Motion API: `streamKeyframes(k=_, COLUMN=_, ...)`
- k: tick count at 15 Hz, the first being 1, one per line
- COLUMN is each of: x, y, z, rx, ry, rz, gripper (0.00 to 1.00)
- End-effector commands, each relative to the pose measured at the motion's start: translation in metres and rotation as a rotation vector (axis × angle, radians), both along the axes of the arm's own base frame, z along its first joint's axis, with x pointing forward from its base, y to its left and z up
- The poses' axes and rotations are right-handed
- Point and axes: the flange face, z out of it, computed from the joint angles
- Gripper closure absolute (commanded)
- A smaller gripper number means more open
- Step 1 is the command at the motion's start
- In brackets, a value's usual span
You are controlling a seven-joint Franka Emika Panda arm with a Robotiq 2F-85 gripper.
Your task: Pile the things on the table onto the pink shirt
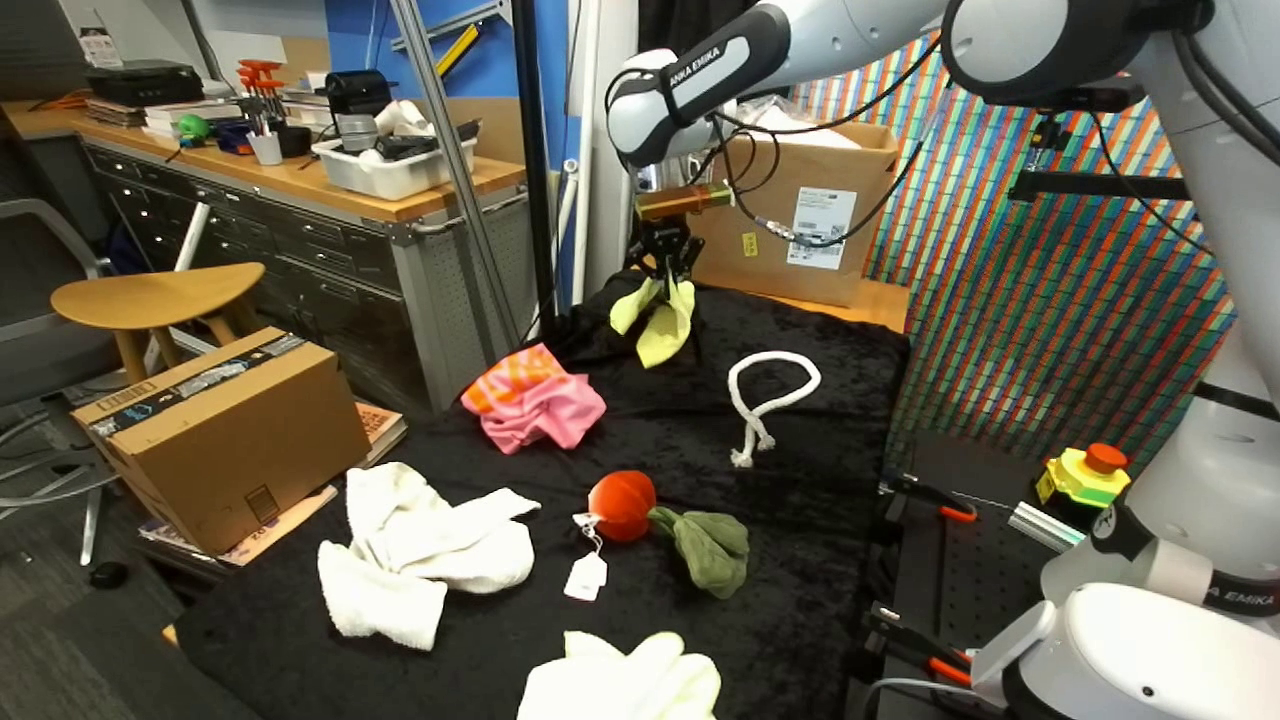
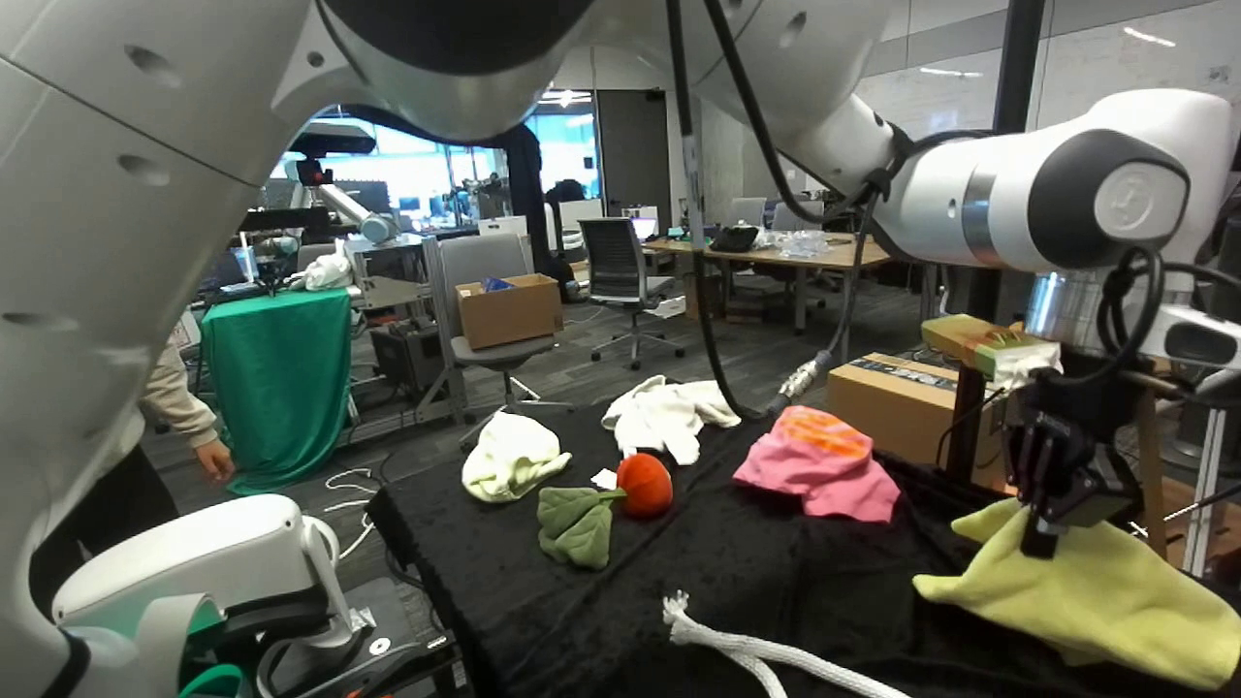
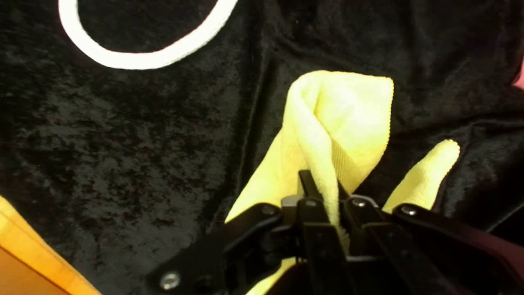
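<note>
Over the far end of the black tabletop [image 1: 810, 560], in an exterior view, the jaws point down and pinch the yellow-green cloth [image 1: 668, 330], its corners splaying below them; whether its lower edge clears the surface, I cannot tell. The pink shirt [image 1: 537, 405] lies to their left there and nearer the viewer, the white rope loop [image 1: 752, 413] to their right. In an exterior view, the pink shirt [image 2: 819, 475] is also left of the jaws but farther back; a strip of tabletop parts it from the yellow-green cloth [image 2: 1115, 591], whose long axis runs rightward, away from it. In the wrist view, a fold stands gripped between the jaws, the white rope loop curves at upper left, and a sliver of pink, probably the pink shirt, shows at the right edge. The next carry should therefore head that way, with the long end likely to drag behind.
</note>
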Motion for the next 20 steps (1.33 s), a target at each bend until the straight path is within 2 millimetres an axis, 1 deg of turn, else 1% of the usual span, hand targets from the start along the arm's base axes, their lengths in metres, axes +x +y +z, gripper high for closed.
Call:
streamKeyframes(k=1, x=-0.03, y=0.024, z=0.055, rx=-0.029, ry=0.009, rz=0.054, gripper=0.92)
streamKeyframes(k=6, x=-0.064, y=0.058, z=0.115, rx=-0.071, ry=0.025, rz=0.141, gripper=0.93)
streamKeyframes(k=8, x=-0.076, y=0.076, z=0.141, rx=-0.092, ry=0.021, rz=0.191, gripper=0.93)
streamKeyframes(k=12, x=-0.092, y=0.121, z=0.187, rx=-0.124, ry=-0.004, rz=0.302, gripper=0.93)
streamKeyframes(k=14, x=-0.1, y=0.145, z=0.205, rx=-0.134, ry=-0.021, rz=0.36, gripper=0.92)
streamKeyframes(k=16, x=-0.105, y=0.169, z=0.218, rx=-0.144, ry=-0.03, rz=0.422, gripper=0.92)
streamKeyframes(k=17, x=-0.106, y=0.183, z=0.223, rx=-0.151, ry=-0.041, rz=0.452, gripper=0.93)
streamKeyframes(k=20, x=-0.105, y=0.22, z=0.236, rx=-0.156, ry=-0.08, rz=0.52, gripper=0.92)
